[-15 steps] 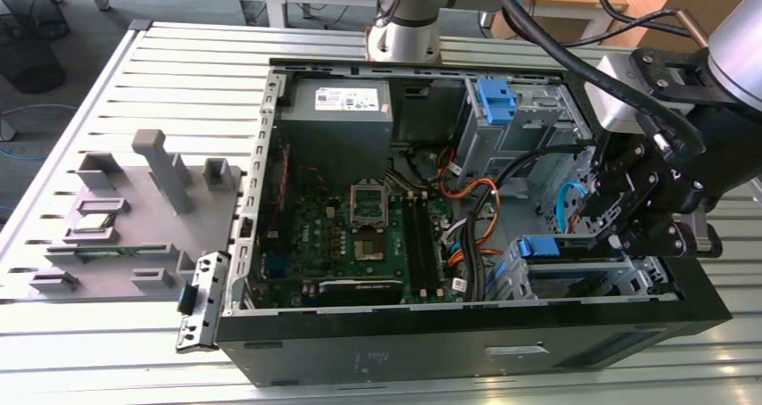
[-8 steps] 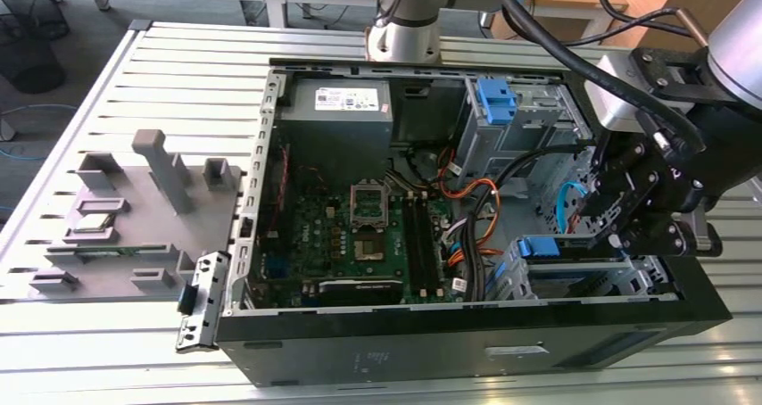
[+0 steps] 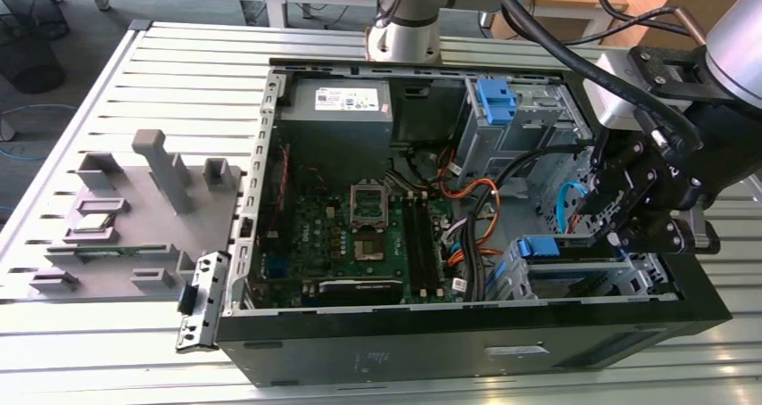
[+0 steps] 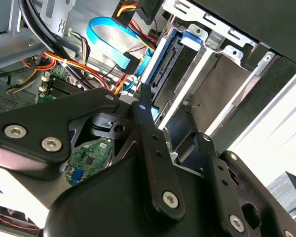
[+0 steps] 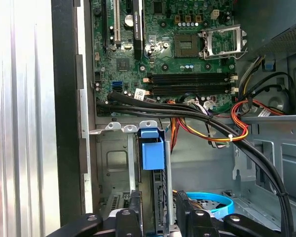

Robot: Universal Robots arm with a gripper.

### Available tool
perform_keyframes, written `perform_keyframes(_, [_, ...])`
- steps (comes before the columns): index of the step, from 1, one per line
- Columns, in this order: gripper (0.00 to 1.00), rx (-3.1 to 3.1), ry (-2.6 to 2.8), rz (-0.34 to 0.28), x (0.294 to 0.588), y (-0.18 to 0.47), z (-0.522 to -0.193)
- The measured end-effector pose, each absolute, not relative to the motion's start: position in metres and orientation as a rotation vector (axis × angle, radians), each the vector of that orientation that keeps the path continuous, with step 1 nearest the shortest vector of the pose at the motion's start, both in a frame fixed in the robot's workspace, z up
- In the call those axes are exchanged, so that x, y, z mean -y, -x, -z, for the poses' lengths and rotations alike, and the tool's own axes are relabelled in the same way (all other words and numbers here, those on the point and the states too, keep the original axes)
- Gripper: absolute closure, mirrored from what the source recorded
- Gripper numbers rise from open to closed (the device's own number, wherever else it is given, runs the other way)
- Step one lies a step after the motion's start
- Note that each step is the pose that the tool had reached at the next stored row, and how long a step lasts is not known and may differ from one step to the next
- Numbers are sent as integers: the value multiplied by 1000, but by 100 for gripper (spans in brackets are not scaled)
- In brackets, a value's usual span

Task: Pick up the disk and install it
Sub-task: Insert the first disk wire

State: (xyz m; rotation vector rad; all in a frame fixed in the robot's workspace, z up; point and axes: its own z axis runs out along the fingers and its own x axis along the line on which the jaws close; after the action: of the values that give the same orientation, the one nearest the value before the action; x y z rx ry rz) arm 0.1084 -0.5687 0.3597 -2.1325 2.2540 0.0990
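Slatted metal table [image 3: 178, 66], open computer case [image 3: 476, 347] lying on it, side panel off. Motherboard [image 3: 357, 227] is exposed in the middle, and the drive cage [image 3: 649, 276] sits at the corner on the exterior view's right, close to the camera. The disk [image 3: 550, 247] stands on edge in a slot of that cage, its blue bracket tab facing out. The gripper [image 3: 637, 237] hangs right over the cage. In the first wrist view its fingers [image 5: 134, 213] sit one on each side of the disk [image 5: 153, 155], spread wider than it. In the second wrist view the disk [image 4: 175, 66] lies just past the fingertips [image 4: 144, 98], with a gap showing. So it is released, nothing grasped. A black cable bundle [image 5: 187, 112] crosses beside the slot, and a blue flat cable [image 4: 108, 42] loops nearby.
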Motion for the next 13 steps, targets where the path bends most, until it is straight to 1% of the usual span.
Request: perform_keyframes(13, [58,-2254,2132,-99,568,-108,-364])
